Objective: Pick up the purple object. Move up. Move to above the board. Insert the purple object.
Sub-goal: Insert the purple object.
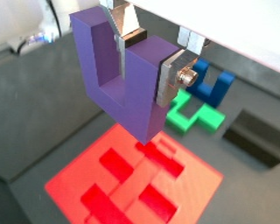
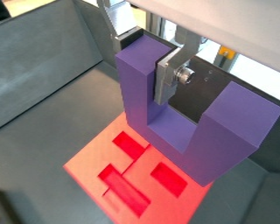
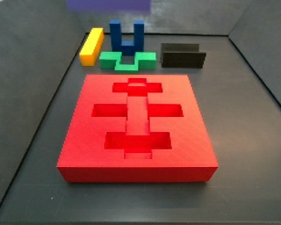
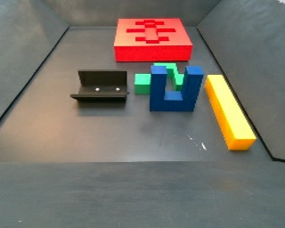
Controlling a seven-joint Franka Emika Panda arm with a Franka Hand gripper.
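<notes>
In both wrist views the gripper (image 1: 152,54) is clamped on one prong of the purple object (image 1: 122,74), held in the air above the board (image 1: 101,162). In a side view only the object's lower edge (image 3: 108,5) shows above the worktop's (image 3: 237,114) far edge, nearer the camera than the blue block (image 3: 129,39); the gripper stays out of frame. In a side view the fixture (image 4: 100,87) stands near the green block (image 4: 146,82) and yellow bar (image 4: 230,109).

Gripper (image 2: 166,68): two flat silver plate fingers (image 2: 174,75) with a dark pad (image 1: 134,35) visible in a wrist view; each plate carries a round silver screw (image 1: 187,78), one seen in each wrist view. White housing sits above the fingers; cabling cannot be made out.
</notes>
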